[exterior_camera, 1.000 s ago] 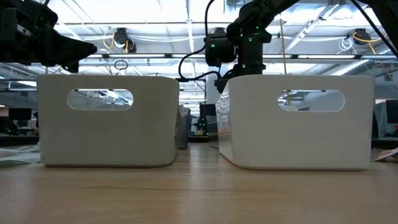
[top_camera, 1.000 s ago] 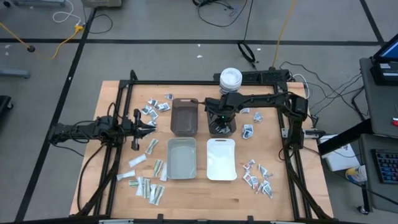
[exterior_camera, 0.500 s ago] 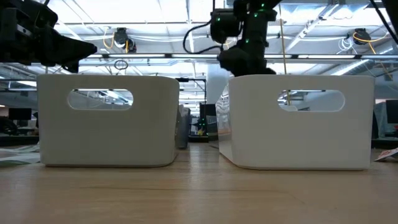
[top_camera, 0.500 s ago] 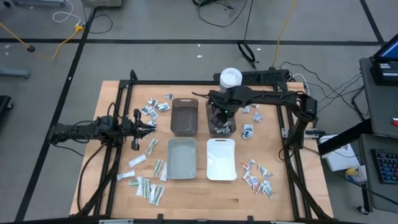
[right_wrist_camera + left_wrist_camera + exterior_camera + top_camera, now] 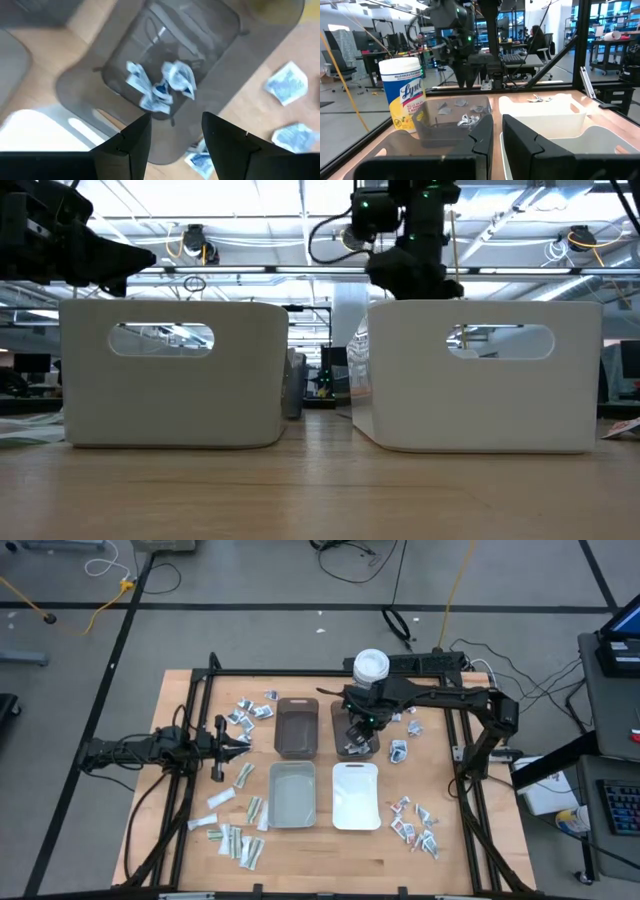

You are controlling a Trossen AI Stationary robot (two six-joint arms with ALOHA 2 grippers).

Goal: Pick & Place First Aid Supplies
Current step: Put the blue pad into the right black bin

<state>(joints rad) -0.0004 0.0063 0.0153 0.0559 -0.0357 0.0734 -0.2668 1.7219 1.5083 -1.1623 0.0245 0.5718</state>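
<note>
The first aid supplies are small white and silver packets, scattered on the wooden table in clusters at the far left (image 5: 250, 710), near left (image 5: 236, 840) and near right (image 5: 415, 825). Several more packets (image 5: 160, 87) lie on the floor of a smoky grey bin (image 5: 355, 740). My right gripper (image 5: 172, 122) hangs open above that bin (image 5: 210, 30), pointing down, with nothing between its fingers. It also shows from the side, above the bins (image 5: 412, 280). At the table's left, my left gripper (image 5: 240, 740) waits level and shut, holding nothing (image 5: 497, 127).
A brown bin (image 5: 297, 727) stands left of the smoky one. A grey bin (image 5: 292, 793) and a white bin (image 5: 355, 797) stand nearer the front. A white wipes tub (image 5: 370, 665) stands at the far edge. Loose packets (image 5: 287, 82) lie just right of the smoky bin.
My right gripper has risen straight up from the smoky grey bin, its fingers staying apart and empty. The packets stay lying in the bin.
</note>
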